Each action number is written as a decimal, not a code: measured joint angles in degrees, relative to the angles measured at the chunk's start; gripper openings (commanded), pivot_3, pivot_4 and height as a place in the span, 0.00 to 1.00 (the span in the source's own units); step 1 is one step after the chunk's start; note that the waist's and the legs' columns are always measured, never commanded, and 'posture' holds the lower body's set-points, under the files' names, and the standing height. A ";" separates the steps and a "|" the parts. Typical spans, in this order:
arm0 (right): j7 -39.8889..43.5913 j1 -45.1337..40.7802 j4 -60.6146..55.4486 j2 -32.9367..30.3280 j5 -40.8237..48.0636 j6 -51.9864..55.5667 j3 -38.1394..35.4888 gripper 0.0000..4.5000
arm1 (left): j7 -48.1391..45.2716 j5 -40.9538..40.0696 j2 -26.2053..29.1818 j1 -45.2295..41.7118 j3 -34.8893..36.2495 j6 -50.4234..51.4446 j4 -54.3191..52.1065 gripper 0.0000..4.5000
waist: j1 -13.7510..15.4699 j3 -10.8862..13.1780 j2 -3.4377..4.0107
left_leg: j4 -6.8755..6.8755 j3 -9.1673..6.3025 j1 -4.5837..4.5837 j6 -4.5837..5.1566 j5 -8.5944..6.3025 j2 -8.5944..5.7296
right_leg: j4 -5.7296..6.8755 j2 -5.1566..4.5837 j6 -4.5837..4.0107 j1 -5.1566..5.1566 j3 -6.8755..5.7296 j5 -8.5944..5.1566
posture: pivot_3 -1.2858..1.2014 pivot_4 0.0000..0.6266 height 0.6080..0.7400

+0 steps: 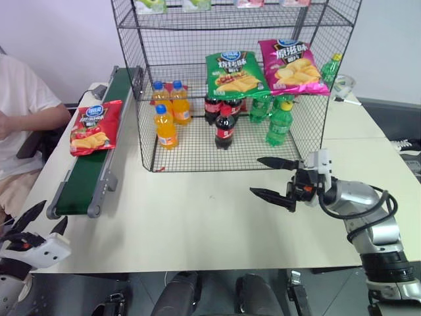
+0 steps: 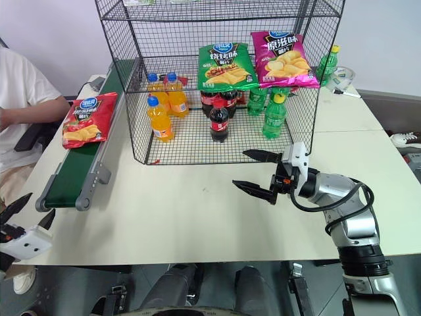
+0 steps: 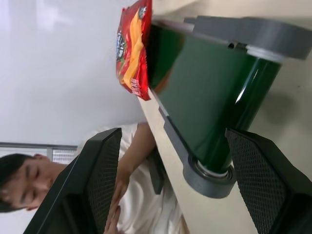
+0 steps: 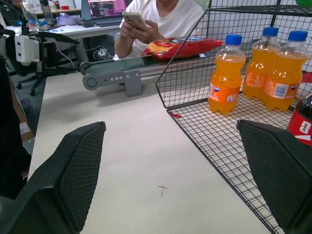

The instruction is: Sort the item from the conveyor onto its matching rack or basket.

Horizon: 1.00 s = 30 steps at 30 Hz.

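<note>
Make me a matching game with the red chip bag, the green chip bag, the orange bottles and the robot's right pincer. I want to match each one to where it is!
Things:
1. red bag
2. green bag
3. orange bottles
4. right pincer

Places:
A. bottom tier of the rack, on its left side
B. over the bare table, in front of the rack
C. on the conveyor
D. in the rack, beside the magenta bag

Pairs: 1-C, 2-D, 3-A, 4-B

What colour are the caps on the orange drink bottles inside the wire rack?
Blue. The orange drink bottles in the rack show it best in the right wrist view.
</note>
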 measured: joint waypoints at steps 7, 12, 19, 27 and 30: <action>-0.04 -0.31 0.70 0.00 -0.47 -0.99 0.00 1.00 | 0.96 -0.01 0.50 0.60 -1.51 0.43 -0.01 0.79 | 0.00 0.00 0.00 | 0.00 0.00 0.00 0.00 0.00 0.00 | 0.00 0.00 0.00 0.00 0.00 0.00 | 0.52 0.24 1.00; -0.16 -0.30 0.72 0.00 -0.65 -1.19 0.00 1.00 | 1.05 -0.11 0.75 0.45 -1.97 1.12 -0.30 0.79 | -0.01 0.00 0.00 | 0.00 0.00 0.00 0.00 0.00 0.00 | 0.00 0.00 0.00 0.00 0.00 0.00 | 0.52 0.24 1.00; -0.60 -0.30 0.72 0.00 -1.48 -1.42 0.00 1.00 | 1.39 -0.26 0.85 -0.02 -2.74 1.60 -0.42 0.79 | -0.01 0.00 0.00 | 0.00 0.00 0.00 0.00 0.00 0.00 | 0.00 0.01 0.00 0.00 0.00 0.00 | 0.52 0.24 1.00; -1.04 -0.29 0.72 0.00 -1.55 -1.55 0.00 1.00 | 1.75 -0.49 1.51 -1.11 -3.90 2.70 -0.59 0.79 | -0.01 0.00 0.00 | 0.02 0.00 0.00 0.01 0.01 0.00 | 0.01 0.01 0.01 0.00 0.00 0.01 | 0.52 0.24 1.00; -1.13 -0.29 0.72 0.00 -1.56 -1.55 0.00 1.00 | 2.27 -0.47 1.51 -1.12 -3.91 3.30 -1.52 0.79 | -0.01 0.00 0.00 | 0.01 0.00 0.00 0.01 0.01 0.00 | 0.01 0.01 0.01 0.00 0.00 0.01 | 0.52 0.24 1.00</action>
